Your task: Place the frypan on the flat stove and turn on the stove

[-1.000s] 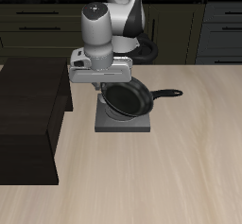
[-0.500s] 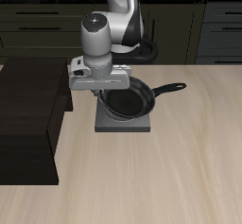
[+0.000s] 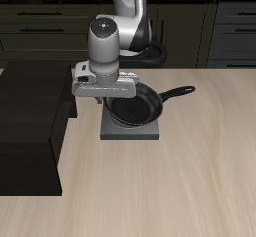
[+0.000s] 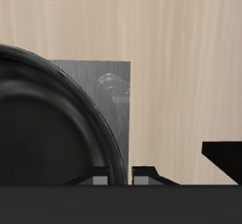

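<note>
The black frypan (image 3: 138,105) lies on the grey flat stove (image 3: 130,132), its long handle (image 3: 180,93) pointing away from the dark cabinet. My gripper (image 3: 108,102) hangs over the pan's rim on the cabinet side. In the wrist view the pan (image 4: 47,124) covers most of the stove plate (image 4: 106,110), and its rim runs between my two fingertips (image 4: 120,178), which stand close together on it. A small knob (image 4: 115,82) shows on the bare part of the plate. The burner rings are mostly hidden under the pan.
A large dark cabinet block (image 3: 30,131) stands right beside the stove and close to my gripper. Dark drawers (image 3: 40,26) line the back behind the robot. The wooden table (image 3: 190,181) stretches toward the front edge.
The pan has turned a little on the stove, its handle swinging toward the back. My gripper has shifted slightly with it and stays on the rim.
</note>
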You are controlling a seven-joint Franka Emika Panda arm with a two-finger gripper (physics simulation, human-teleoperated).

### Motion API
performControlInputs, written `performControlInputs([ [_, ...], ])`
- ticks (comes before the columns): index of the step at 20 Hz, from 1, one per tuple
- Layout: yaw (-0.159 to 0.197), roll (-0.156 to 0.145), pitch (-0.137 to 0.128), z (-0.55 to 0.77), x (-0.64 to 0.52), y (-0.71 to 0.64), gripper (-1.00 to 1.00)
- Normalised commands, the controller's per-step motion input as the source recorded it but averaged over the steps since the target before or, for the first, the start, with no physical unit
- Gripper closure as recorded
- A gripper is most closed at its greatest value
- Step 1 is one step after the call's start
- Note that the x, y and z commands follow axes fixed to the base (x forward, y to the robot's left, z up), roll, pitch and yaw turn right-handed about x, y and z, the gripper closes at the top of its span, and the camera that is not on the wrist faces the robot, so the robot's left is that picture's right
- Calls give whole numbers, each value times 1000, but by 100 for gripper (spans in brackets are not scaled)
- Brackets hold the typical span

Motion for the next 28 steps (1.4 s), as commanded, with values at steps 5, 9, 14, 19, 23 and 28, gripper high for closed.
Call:
performControlInputs([
  [5,10,-48,11,-23,0,-86,-100],
  [9,35,18,-60,121,-151,27,-100],
  [14,50,-41,-76,139,-197,32,-100],
  [19,-12,-20,-35,198,-221,43,-100],
  [23,8,1,-29,168,-308,101,-100],
  [28,9,-5,-17,109,-218,66,-100],
])
